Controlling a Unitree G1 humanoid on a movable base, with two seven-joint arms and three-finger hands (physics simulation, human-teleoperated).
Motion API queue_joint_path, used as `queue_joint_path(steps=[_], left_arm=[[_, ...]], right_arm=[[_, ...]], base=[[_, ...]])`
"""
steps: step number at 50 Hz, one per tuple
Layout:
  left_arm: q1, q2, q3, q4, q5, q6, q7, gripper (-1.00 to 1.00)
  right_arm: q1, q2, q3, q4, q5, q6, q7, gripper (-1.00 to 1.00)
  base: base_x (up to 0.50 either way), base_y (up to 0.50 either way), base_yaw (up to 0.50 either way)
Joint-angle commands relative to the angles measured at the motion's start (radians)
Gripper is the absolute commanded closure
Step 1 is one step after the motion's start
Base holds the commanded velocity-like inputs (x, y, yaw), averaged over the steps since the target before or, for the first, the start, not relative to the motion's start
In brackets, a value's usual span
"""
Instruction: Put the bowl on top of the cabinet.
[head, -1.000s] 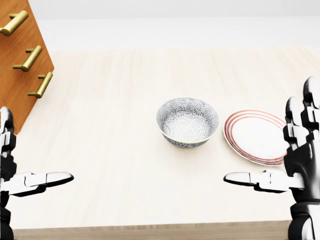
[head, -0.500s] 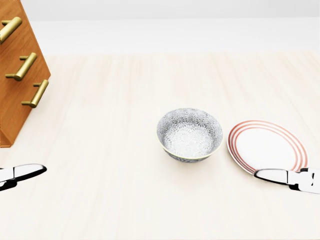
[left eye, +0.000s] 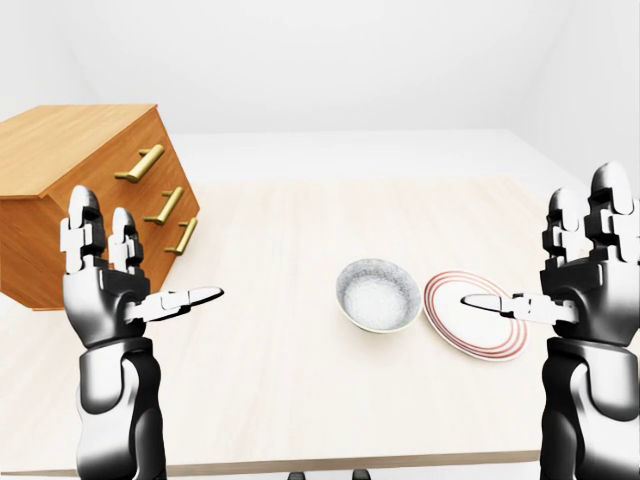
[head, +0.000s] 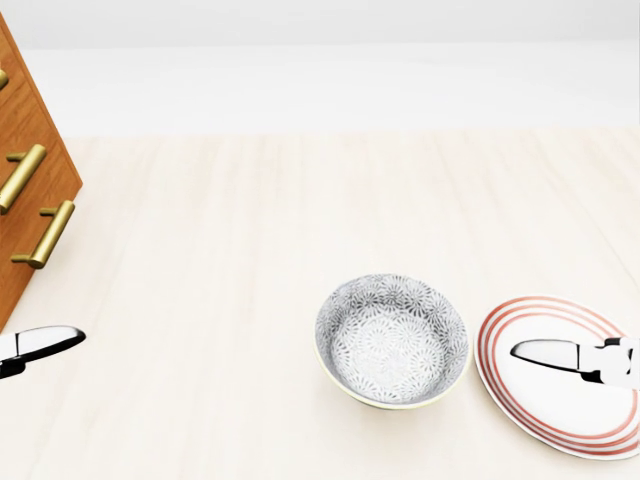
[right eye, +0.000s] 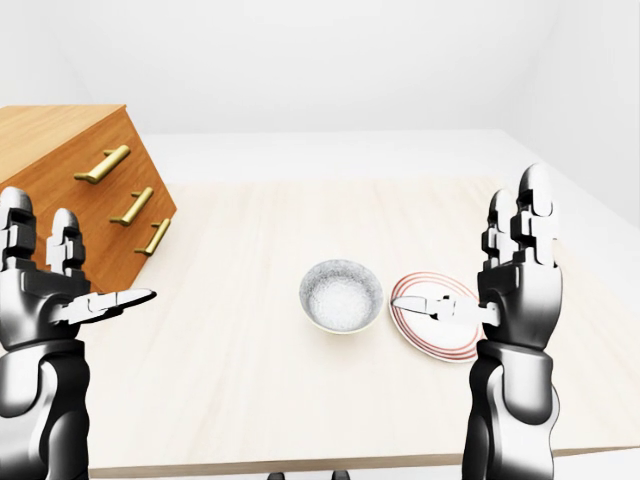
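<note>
A grey patterned bowl (head: 392, 340) stands upright on the pale wooden table (left eye: 280, 230), right of the middle. The wooden cabinet (left eye: 80, 190) with brass drawer handles sits at the table's left, with its flat top showing. My left hand (left eye: 150, 255) is raised low on the left, fingers up and thumb out, open and empty, well left of the bowl. My right hand (left eye: 540, 250) is raised the same way on the right, open, its thumb above the plate. In the head view only the two thumbs show.
A white plate with red rings (head: 560, 375) lies on the table just right of the bowl, almost touching it. The table's near edge (left eye: 350, 465) runs along the bottom of the left-eye view. White floor and walls lie beyond.
The head view has shifted: bowl, plate and table slid down the picture and the cabinet toward the left edge, so the camera moved. The hands have left that view except for the thumbs.
</note>
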Motion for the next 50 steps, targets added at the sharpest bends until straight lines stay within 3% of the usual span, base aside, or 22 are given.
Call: queue_joint_path(steps=[1, 50], left_arm=[[-0.004, -0.013, -0.02, 0.081, 0.009, 0.0, 0.002, -1.0], [0.001, -0.018, -0.026, 0.074, 0.011, 0.0, -0.003, -1.0]], right_arm=[[-0.002, 0.013, 0.027, 0.072, -0.019, 0.0, 0.009, -1.0], [-0.002, 0.017, 0.04, 0.107, -0.041, 0.0, 0.022, -1.0]], base=[[0.0, 0.0, 0.0], [0.07, 0.49, 0.0]])
